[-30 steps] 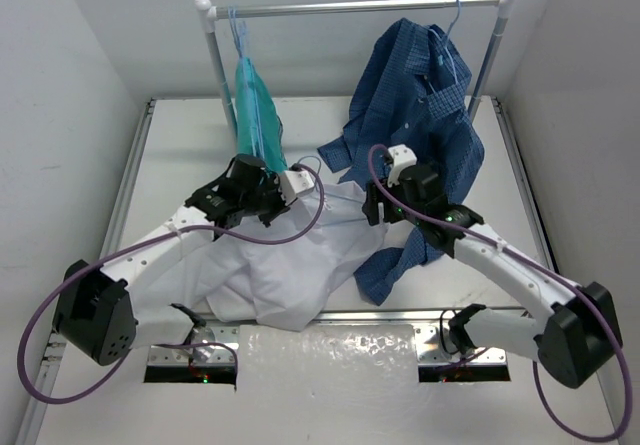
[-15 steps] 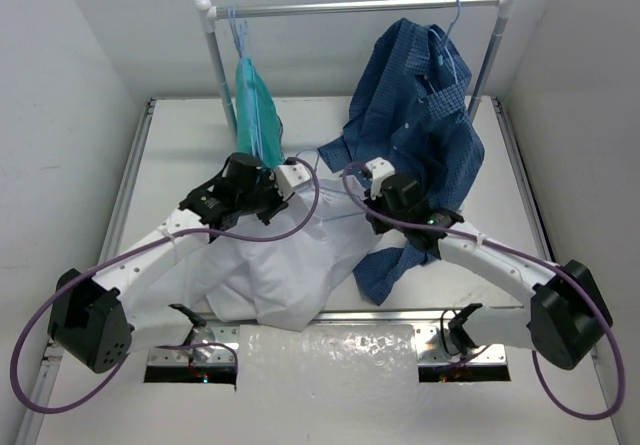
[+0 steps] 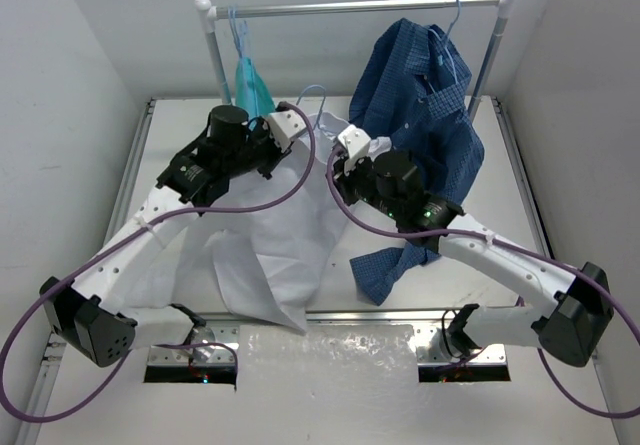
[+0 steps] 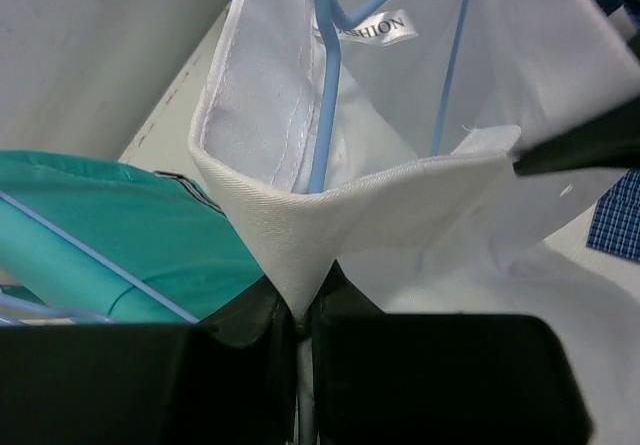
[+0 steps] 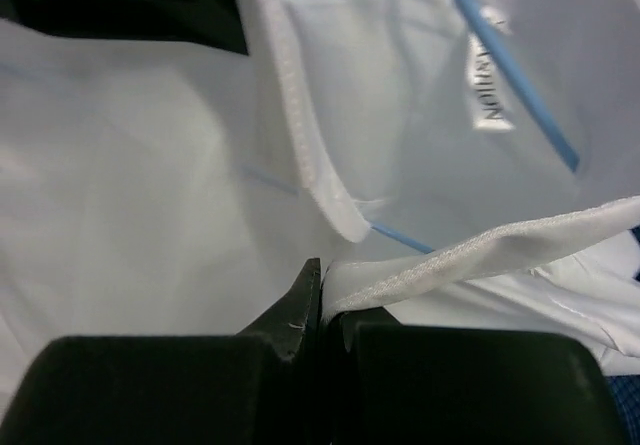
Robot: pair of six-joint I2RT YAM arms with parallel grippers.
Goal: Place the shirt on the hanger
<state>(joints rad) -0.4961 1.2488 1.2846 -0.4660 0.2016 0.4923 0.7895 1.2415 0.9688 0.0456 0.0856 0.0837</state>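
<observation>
**Table and rack.** The table [image 3: 510, 195] carried a rack whose rail [image 3: 350, 7] ran along the far edge. A teal garment [image 3: 252, 80] hung near the rail's left end and a dark blue checked shirt [image 3: 420, 95] near its right end.

**Shirt.** The shirt [image 3: 280, 235] was held up over the far centre of the table. Its neck was raised between the two arms. Its body draped down toward the near edge, and the lower part rested on the table.

**Hanger.** The hanger [image 4: 322, 95] sat inside the neck opening. Its pale-blue wire passed behind the collar [image 4: 300, 225] and beside the neck label [image 4: 375, 29]. The hook appeared to rise out of the collar toward the rail. The long axis ran roughly left to right, from one gripper toward the other.

**Grippers.**
- The left gripper [image 4: 300, 310] was closed, its fingers [image 4: 250, 325] clamped on the collar point.
- The right gripper [image 5: 322, 285] was also closed, its fingers [image 5: 290, 315] pinching a folded white edge of the shirt just below the hanger wire.

**Governing relation.** The hanger lay ahead of and above both sets of fingertips, between them. Neither gripper appeared to touch the wire. In the top view the left gripper looked slightly nearer the hook. The next move probably called for carrying both grips together toward the free stretch of rail, so that the wire did not slip inside the neck.
</observation>
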